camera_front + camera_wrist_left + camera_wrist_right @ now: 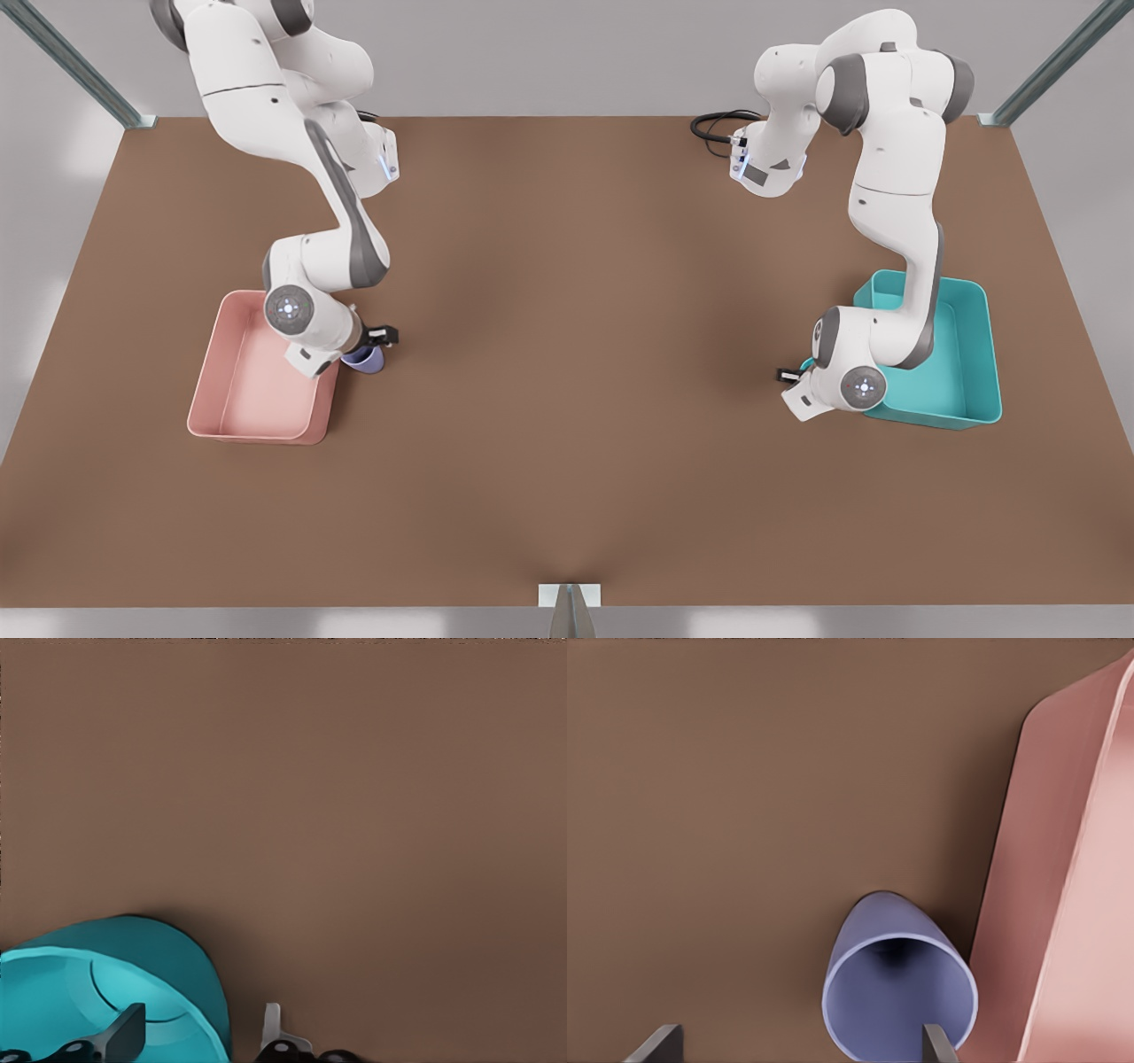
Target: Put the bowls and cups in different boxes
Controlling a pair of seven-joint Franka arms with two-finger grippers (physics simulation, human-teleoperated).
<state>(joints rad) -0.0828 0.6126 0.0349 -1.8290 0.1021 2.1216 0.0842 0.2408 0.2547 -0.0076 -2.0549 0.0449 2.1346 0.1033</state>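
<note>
Two arms are down at once: my right gripper point(797, 1050), jaws spread, straddles the cup's point(364, 358) rim beside the pink box point(257, 372) at lower left, while my left gripper point(199, 1041), jaws parted, brackets the bowl's point(106, 992) wall by the teal box point(966, 354), ready to lift each.

Three cameras: one high overview, two close wrist views

The front view looks steeply down on the whole brown table point(567, 425); the right wrist view sits close above the table beside the pink tub point(1063, 904), the left close over the teal bowl point(106, 992).
</note>
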